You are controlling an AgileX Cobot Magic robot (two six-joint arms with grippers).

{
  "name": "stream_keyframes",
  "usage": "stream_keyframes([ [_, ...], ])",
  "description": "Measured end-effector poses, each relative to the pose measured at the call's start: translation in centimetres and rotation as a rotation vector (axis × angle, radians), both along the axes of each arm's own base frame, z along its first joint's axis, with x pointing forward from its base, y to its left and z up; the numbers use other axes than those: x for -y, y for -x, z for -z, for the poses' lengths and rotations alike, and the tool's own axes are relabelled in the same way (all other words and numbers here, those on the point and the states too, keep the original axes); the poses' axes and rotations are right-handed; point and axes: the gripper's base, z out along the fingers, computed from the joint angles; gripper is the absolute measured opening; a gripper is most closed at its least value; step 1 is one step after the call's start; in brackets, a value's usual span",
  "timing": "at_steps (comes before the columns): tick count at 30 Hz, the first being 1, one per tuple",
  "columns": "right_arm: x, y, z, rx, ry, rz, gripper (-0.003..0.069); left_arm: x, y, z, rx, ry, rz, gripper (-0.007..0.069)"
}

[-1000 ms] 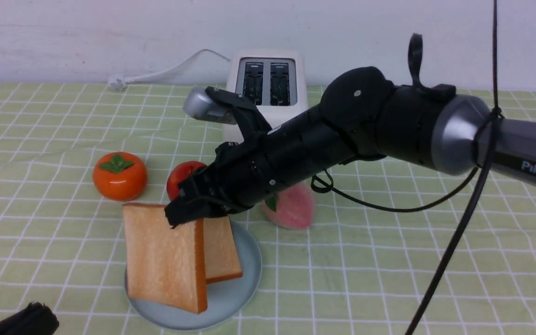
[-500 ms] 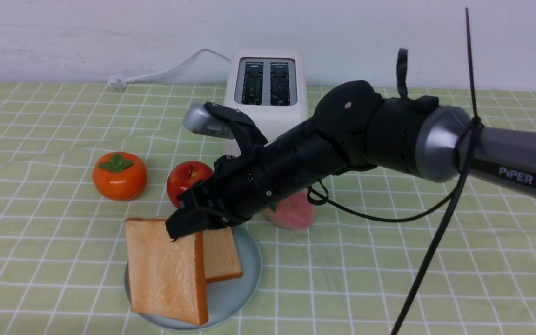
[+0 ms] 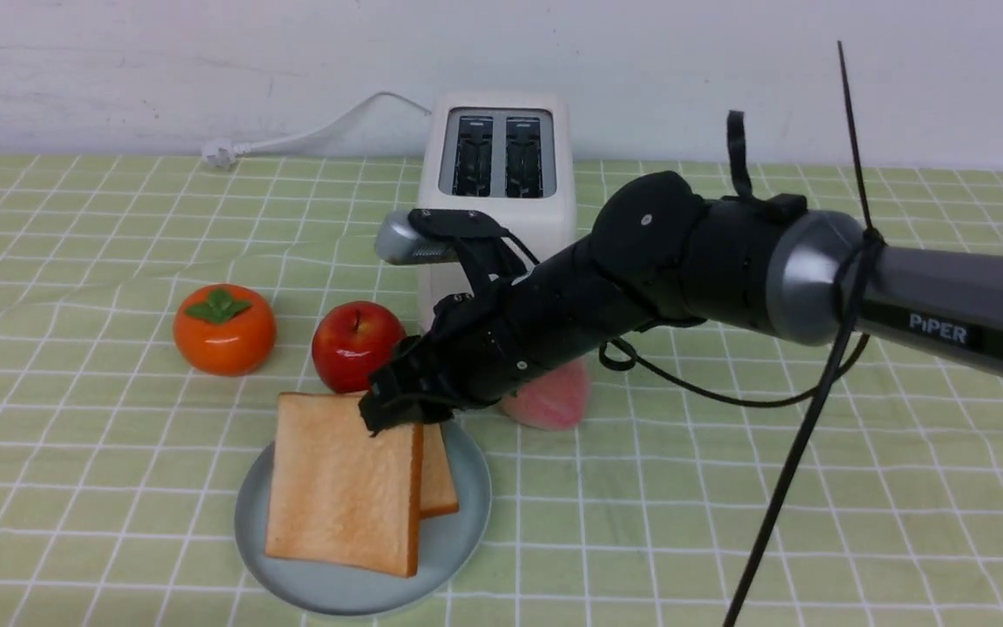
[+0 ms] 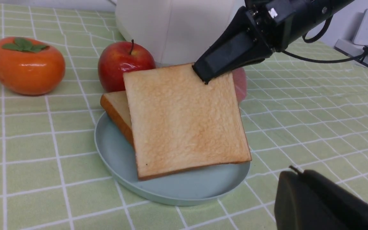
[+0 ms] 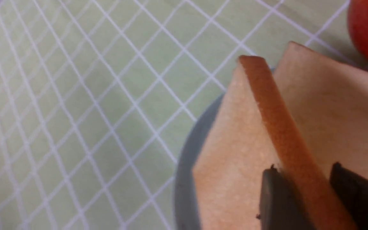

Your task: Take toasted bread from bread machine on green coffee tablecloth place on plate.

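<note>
Compared with a second ago, the right claw [image 3: 393, 414] is shifted toward the robot's right, and the slice it carries keeps about the same tilt. That claw is opening around the top crust edge of the held slice [image 3: 340, 483], one pad on each face. The slice's lower edge is down over the plate [image 3: 458, 544], touching or just above, can't be told tbh. It's laid overlapping the other slice [image 3: 439, 470], which is already flat on the plate. Both slots of the bread machine [image 3: 497, 148] behind are seen empty. Toast like this is probably light, stiff and dry, so little squeeze is needed. It'd likely be crumbled by a hard pinch, and the crust edge looks like the best spot to be gripped. Of the left claw [image 4: 324, 201] only a dark lump is shown, but it's shut.
</note>
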Motion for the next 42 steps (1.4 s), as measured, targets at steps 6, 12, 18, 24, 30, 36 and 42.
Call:
stream_keyframes([
  [6, 1.4, 0.3, -1.8, 0.071, 0.094, -0.028, 0.0447, 0.0, 0.0, 0.0, 0.0, 0.0, 0.0, -0.0008],
  [12, 5.5, 2.9, -8.8, 0.106, 0.196, 0.016, 0.0396, 0.0, 0.0, 0.0, 0.0, 0.0, 0.0, -0.0008],
  [18, 10.2, 8.4, -14.9, 0.088, 0.329, 0.076, 0.0188, 0.0, 0.0, 0.0, 0.0, 0.0, 0.0, -0.0008],
  [24, 14.7, 14.4, -17.0, 0.066, 0.34, 0.195, 0.005, 0.0, 0.0, -0.1, -0.013, 0.041, -0.002, -0.0008],
  [30, 20.1, 22.2, -16.5, 0.087, 0.262, 0.334, 0.002, 0.0, 0.0, -0.1, -0.023, 0.075, -0.005, -0.0003],
  [36, 22.6, 25.8, -14.6, 0.154, 0.206, 0.377, 0.0021, 0.0, 0.0, -0.1, -0.023, 0.076, -0.006, -0.0001],
  [42, 23.9, 27.9, -12.9, 0.138, 0.227, 0.37, 0.003, 0.0, 0.0, -0.1, -0.024, 0.078, -0.007, 0.0005],
])
